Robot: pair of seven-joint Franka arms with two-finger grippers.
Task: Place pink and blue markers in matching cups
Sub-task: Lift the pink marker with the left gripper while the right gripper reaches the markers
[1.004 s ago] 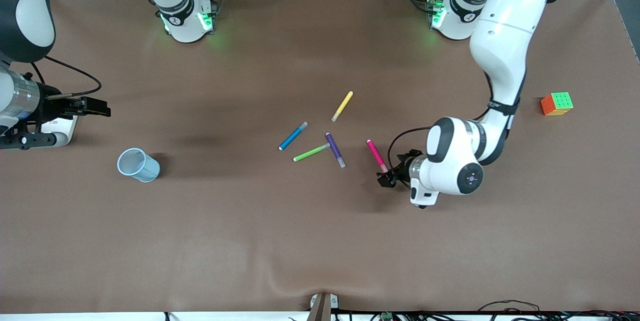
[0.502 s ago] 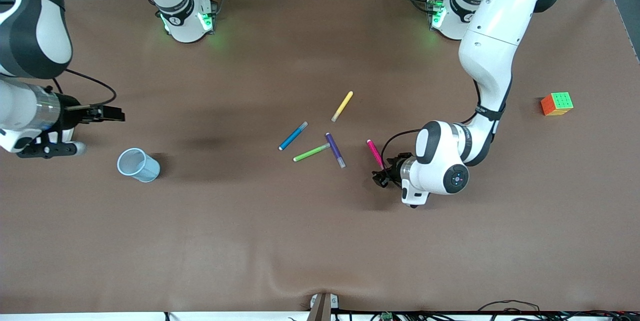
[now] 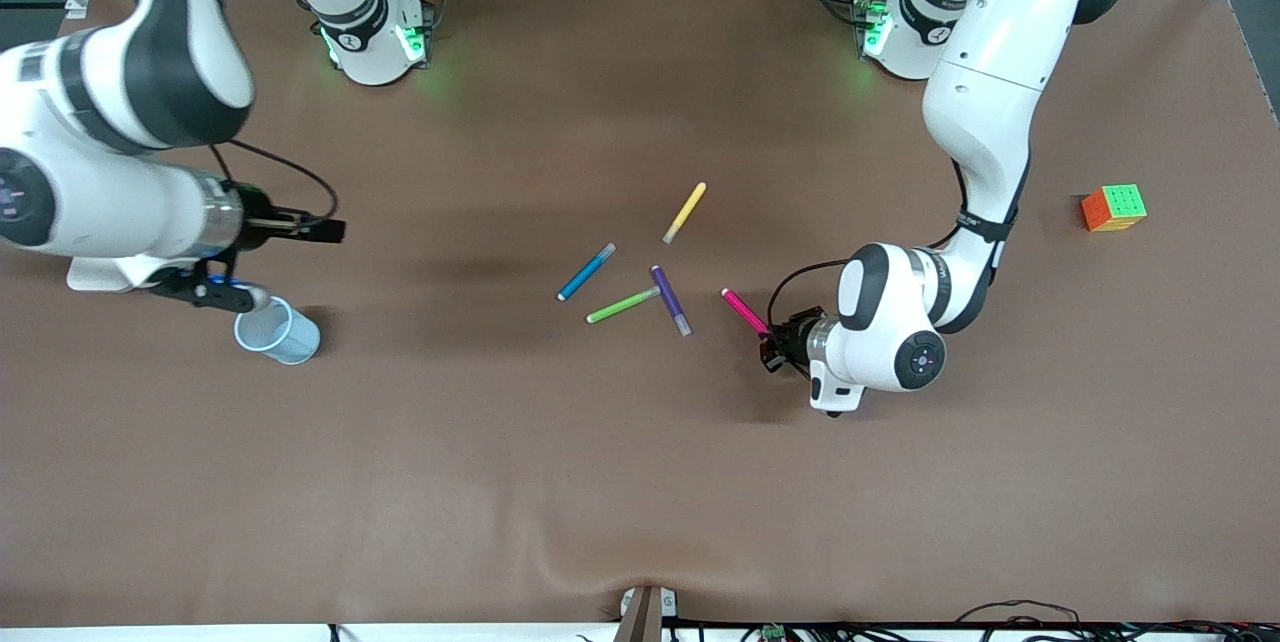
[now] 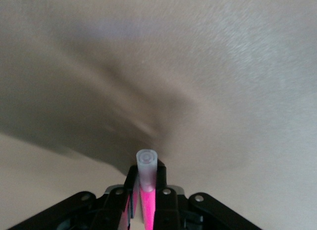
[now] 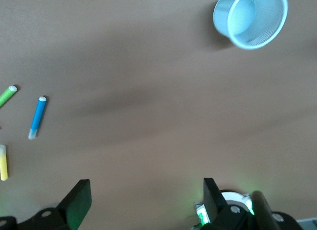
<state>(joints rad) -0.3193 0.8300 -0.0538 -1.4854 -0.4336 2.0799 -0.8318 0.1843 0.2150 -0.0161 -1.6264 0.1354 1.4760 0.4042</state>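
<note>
- Table: brown cover, both arms reaching over it.
- Right gripper is over bare table above the blue cup; front view does not settle its fingers, but the right wrist view shows the two fingers wide apart, empty.
- Left gripper is clamped on the pink marker. Left wrist view alone shows the pale cap end poking out between the pads; front view shows the magenta barrel angled away.
- Blue cup stands toward the right arm's end; open mouth visible in the right wrist view.
- Rubik's cube is toward the left arm's end.
- Blue marker lies mid-table beside the green pen, purple pen and yellow pen; well apart from both grippers.
</note>
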